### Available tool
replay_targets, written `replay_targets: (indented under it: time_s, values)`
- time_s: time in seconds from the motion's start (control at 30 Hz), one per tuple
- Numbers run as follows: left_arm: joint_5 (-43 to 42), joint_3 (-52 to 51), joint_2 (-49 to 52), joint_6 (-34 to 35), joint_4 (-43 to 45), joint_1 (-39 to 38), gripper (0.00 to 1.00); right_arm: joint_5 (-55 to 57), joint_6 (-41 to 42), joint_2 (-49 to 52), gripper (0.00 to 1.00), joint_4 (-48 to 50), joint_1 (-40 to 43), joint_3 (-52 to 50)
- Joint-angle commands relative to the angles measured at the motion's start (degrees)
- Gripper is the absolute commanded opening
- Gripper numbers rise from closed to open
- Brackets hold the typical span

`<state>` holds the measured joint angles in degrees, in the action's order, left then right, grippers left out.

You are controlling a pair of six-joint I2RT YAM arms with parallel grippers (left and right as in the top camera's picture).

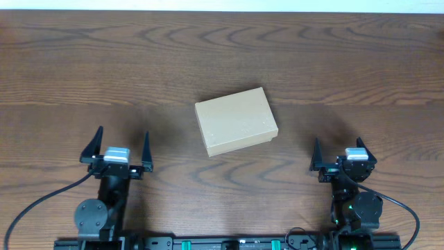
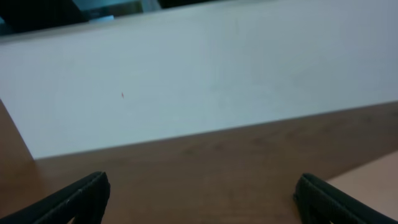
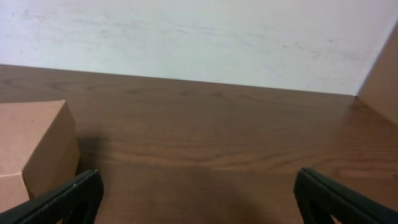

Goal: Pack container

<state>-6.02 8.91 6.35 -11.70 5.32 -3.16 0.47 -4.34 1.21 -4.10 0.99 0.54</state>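
The container (image 1: 236, 121), a plain tan cardboard box with its lid down, lies slightly turned on the wooden table (image 1: 222, 48) near the middle. My left gripper (image 1: 122, 137) moves near the front edge, left of the box and apart from it, open and holding nothing. My right gripper (image 1: 339, 144) sits to the front right of the box, also open with nothing in it. In the right wrist view the container (image 3: 31, 146) shows at the left, beside the open right gripper (image 3: 198, 185). In the left wrist view only a pale tan corner (image 2: 373, 177) shows at the right, past the open left gripper (image 2: 201, 186).
A white wall (image 3: 199, 31) stands behind the table's far edge. A tan panel (image 3: 384, 71) shows at the right edge of the right wrist view. Black cables (image 1: 41, 201) loop outward from both grippers.
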Motion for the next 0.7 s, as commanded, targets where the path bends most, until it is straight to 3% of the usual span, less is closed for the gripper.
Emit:
replay_targets:
  time_s: [0.0, 0.23, 0.67]
  values:
    - [0.4, -3.3, -1.6, 1.0, 1.9, 0.2, 0.95, 0.2, 0.9, -0.5, 0.99, -0.2, -0.8, -0.2]
    - [0.7, -8.6, -2.4, 1.0, 2.4, 0.2, 0.95, 0.2, 0.9, -0.5, 0.99, -0.2, -0.8, -0.2]
    - [2.2, -8.7, -2.4, 0.2, -9.6, 2.3, 0.95, 0.2, 0.9, -0.5, 0.99, -0.2, -0.8, -0.2]
